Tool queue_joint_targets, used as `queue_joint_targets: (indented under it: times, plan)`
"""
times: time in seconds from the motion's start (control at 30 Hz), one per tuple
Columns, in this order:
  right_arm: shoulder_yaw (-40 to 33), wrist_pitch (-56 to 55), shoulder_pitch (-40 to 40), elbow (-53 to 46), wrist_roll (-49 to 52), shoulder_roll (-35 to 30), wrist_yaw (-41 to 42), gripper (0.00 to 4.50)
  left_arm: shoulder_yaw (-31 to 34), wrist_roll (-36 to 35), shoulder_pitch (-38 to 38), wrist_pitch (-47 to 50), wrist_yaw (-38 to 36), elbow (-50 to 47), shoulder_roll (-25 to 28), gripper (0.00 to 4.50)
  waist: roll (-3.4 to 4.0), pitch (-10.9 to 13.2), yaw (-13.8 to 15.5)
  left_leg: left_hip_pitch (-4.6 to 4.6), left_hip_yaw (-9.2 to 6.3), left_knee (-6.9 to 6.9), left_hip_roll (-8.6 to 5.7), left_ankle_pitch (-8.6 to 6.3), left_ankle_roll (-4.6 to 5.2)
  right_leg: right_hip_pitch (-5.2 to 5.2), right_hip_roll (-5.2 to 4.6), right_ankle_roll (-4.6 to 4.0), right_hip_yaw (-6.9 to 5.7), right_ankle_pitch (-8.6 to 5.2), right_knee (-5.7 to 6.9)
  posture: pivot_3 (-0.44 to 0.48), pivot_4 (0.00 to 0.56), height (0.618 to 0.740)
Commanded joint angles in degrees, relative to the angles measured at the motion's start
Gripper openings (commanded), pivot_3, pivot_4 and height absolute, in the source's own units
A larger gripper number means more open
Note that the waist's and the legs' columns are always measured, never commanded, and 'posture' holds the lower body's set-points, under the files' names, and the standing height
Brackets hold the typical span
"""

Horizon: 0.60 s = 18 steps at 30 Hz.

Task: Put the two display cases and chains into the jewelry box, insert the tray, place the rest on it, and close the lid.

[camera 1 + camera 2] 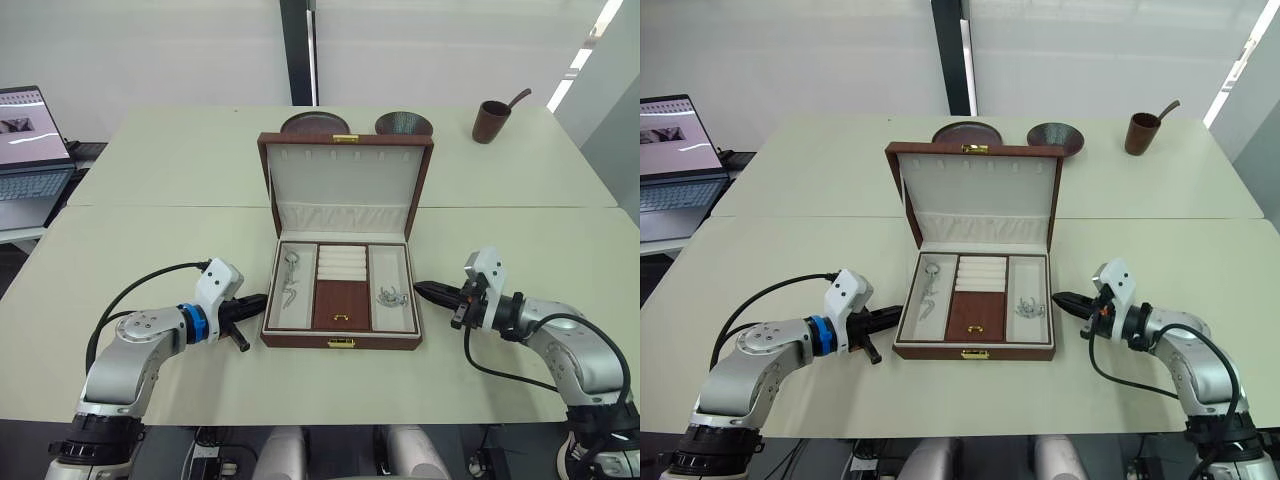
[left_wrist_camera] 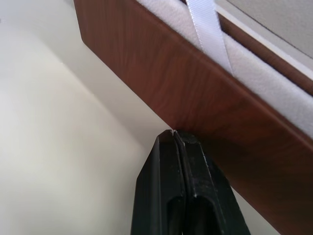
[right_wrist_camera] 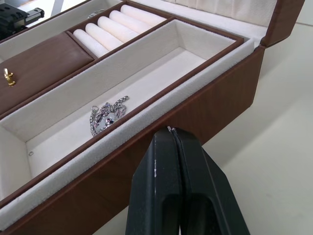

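Where hands point(image 1: 252, 300) flank it, jewelry box point(image 1: 341, 341).

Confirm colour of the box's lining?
Cream lining, against the reddish-brown wood-grain box; clearest in the right wrist view.

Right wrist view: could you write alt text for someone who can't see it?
Shut black gripper at the side wall of an open brown jewelry box. Its tray holds a silver trinket in a cream side compartment, beside ring rolls.
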Motion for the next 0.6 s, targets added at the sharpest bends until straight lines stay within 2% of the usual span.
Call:
queue_joint_targets:
  times: [0.03,0.6]
  plan:
    - [3.06,0.92,0.16,-5.07,3.33,1.06,1.40,0.02,-3.41,-2.89,0.79,0.22,-2.63,-3.59,-0.97,0.00,0.00,0.00,0.00,0.03,0.01,0.00,0.00,0.00,0.00,0.02,0.00,0.00,0.01,0.00,0.00,0.000,0.150,0.740]
    - [2.20,-0.03,-1.17,-3.25,2.06,1.82,0.79,0.02,-2.85,-4.29,2.36,1.95,-3.01,-5.41,-0.18,0.00,0.00,0.00,-0.03,0.03,0.02,0.00,0.01,0.00,0.00,0.02,0.01,0.00,0.01,0.00,0.00,0.000,0.150,0.740]
